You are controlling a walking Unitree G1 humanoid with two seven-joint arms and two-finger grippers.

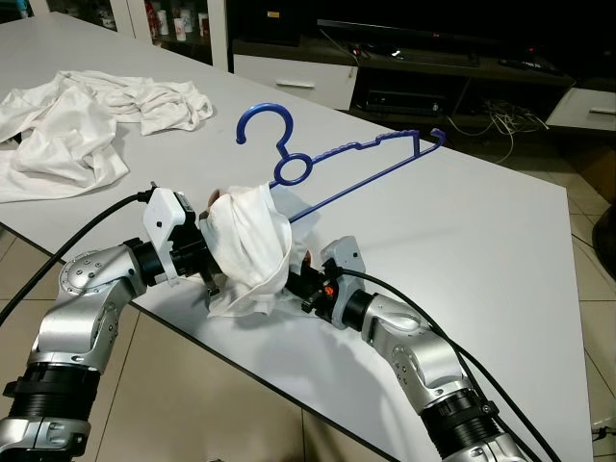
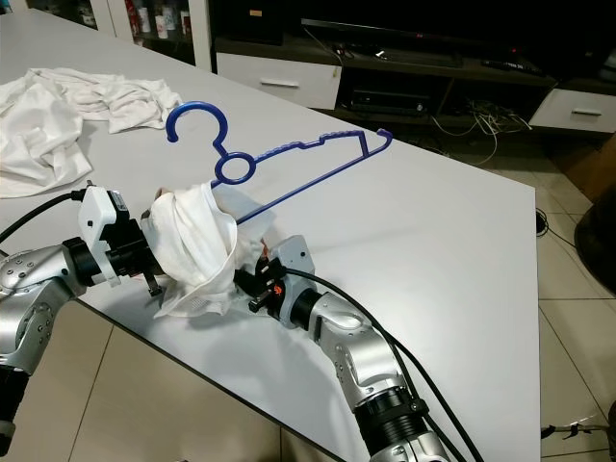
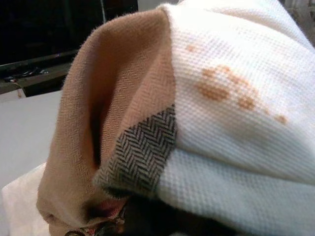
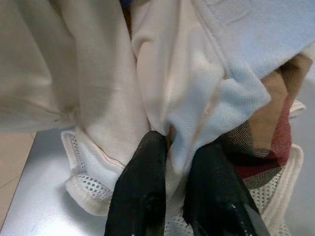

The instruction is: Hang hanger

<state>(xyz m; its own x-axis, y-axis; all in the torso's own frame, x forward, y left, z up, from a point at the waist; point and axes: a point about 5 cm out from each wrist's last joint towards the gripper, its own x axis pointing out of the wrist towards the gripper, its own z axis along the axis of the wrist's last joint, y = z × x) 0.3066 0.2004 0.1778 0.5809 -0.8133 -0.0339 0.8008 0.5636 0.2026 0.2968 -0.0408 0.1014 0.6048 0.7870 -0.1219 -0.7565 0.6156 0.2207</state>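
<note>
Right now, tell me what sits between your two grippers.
A bunched white garment draped on the blue hanger, seen in the left eye view; the right gripper pinches its fabric in the right wrist view.

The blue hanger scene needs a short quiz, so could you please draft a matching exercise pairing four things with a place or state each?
Things:
1. blue hanger
2. white garment
3. pile of white clothes
4. right gripper

Places or states:
A. lying loose at the table's far left
B. bunched over the hanger's near end, between both arms
C. pinching a fold of white fabric
D. hook end raised, pointing away from the robot

Pairs: 1-D, 2-B, 3-A, 4-C
</note>
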